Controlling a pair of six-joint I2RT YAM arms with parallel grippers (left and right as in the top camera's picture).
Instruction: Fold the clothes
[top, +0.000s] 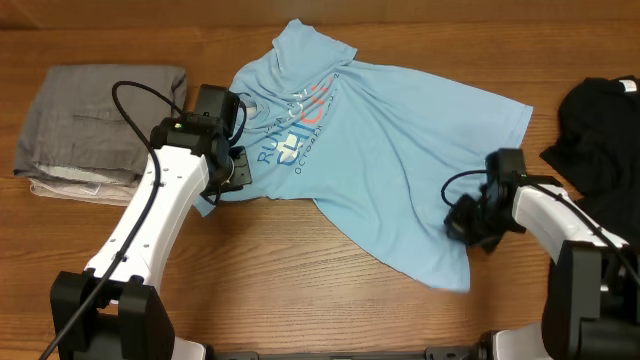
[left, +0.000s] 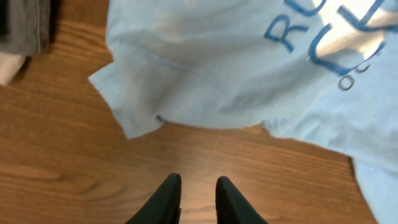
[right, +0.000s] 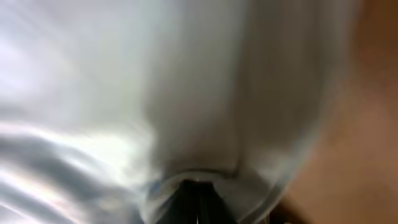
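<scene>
From above, a light blue short-sleeved cotton T-shirt (top: 400, 150) lies rumpled and unfolded across the middle of the wooden table (top: 300, 260), its chest print in white, blue and coral-red partly readable. A folded grey fabric garment (top: 90, 120) sits at the left edge and a black cloth garment (top: 600, 130) at the right, both apart from the shirt. The left gripper (top: 238, 172) hangs by the shirt's left sleeve; the right gripper (top: 462, 222) sits on its lower right hem. From the left wrist, the left gripper (left: 198, 190) stands slightly ajar over bare wood with nothing in it, the sleeve (left: 217, 68) just ahead, blue letters "RU" legible. The right wrist view is blurred: pale cloth (right: 155, 93) bunches into the closed right gripper (right: 198, 196), which pinches it.
</scene>
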